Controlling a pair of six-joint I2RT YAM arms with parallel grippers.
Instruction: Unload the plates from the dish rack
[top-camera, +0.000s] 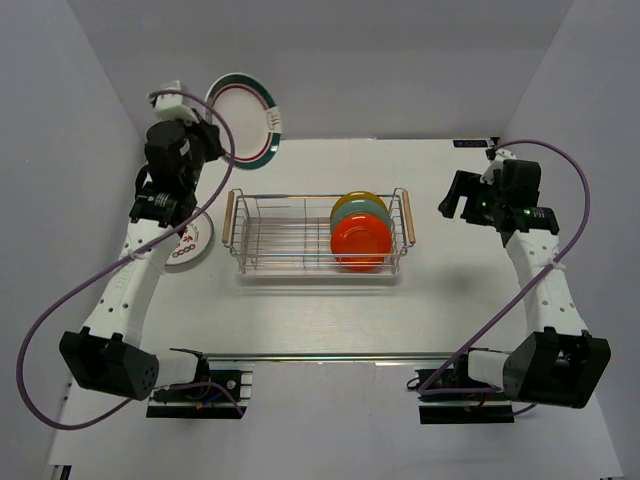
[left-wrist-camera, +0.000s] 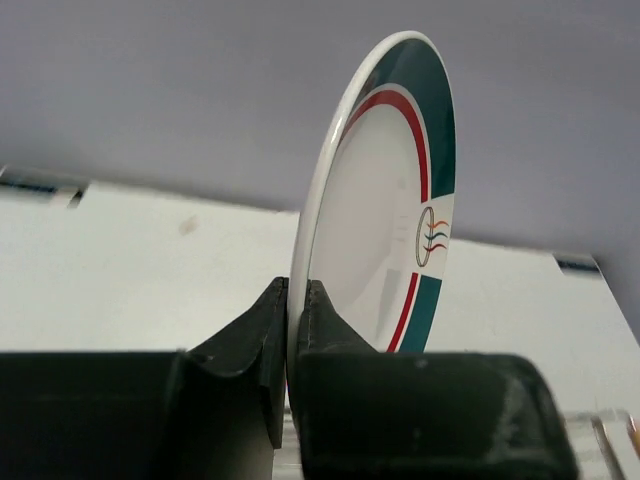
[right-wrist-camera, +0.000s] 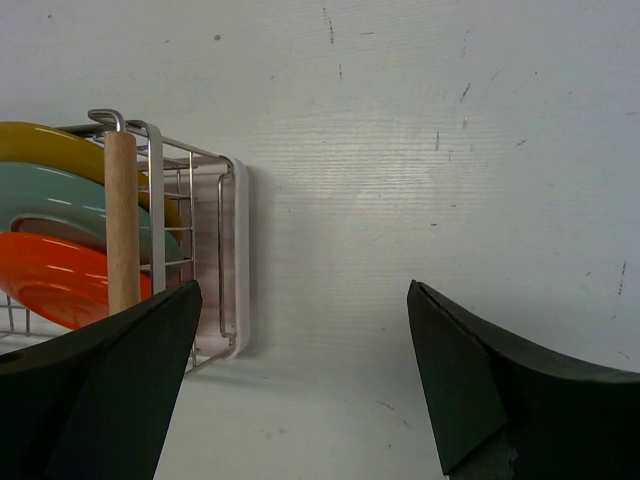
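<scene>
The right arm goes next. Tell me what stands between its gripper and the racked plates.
The right handle and end wires of the rack stand between the right gripper and the plates. From above, nothing visible blocks them.

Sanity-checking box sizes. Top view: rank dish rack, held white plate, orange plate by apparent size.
1. dish rack
2. held white plate: lifted nearer the camera, so its lead over the next is unsure
3. orange plate, in the rack
</scene>
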